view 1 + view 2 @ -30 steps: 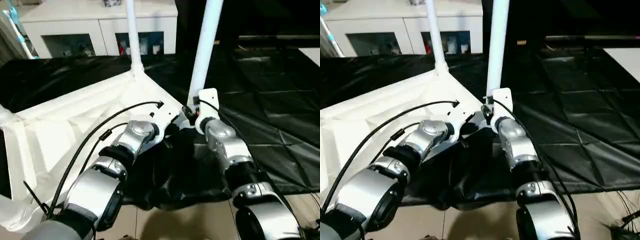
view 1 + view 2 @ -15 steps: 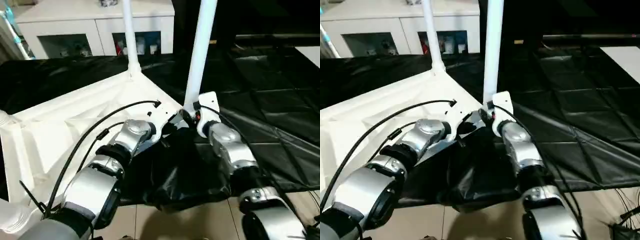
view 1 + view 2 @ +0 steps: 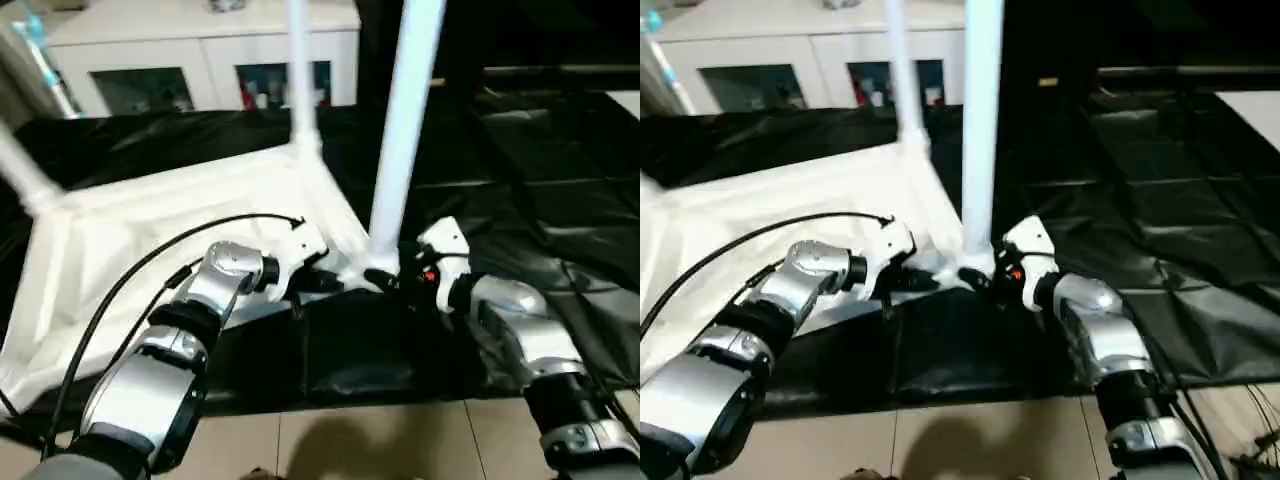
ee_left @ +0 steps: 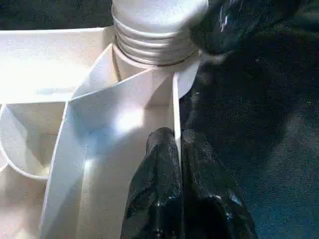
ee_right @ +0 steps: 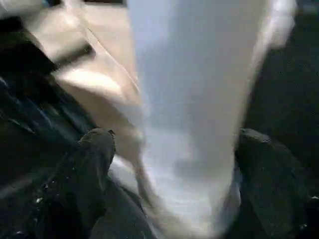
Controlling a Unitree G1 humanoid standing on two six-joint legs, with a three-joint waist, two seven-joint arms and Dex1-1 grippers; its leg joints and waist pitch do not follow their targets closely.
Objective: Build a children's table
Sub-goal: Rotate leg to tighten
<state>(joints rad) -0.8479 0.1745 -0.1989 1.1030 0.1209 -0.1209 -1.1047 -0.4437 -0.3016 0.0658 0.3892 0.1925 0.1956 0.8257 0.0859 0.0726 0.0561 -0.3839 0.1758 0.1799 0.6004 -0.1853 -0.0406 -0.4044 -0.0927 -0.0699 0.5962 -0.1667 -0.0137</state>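
Our top lies upside down on the black table: light, stiff, slippery plastic, we judge. Left gripper pinches its rim; right gripper gapes around the corner leg, best gripped low.

Lighting is moderate and even in both eye views, from overhead. The white top reads bright, near washed out, against the dark black cover, which carries dull sheen along its creases. Both eye views are softly blurred. The right wrist view is heavily smeared across the leg. The left wrist view is sharper, with a glare patch on the top's rib.
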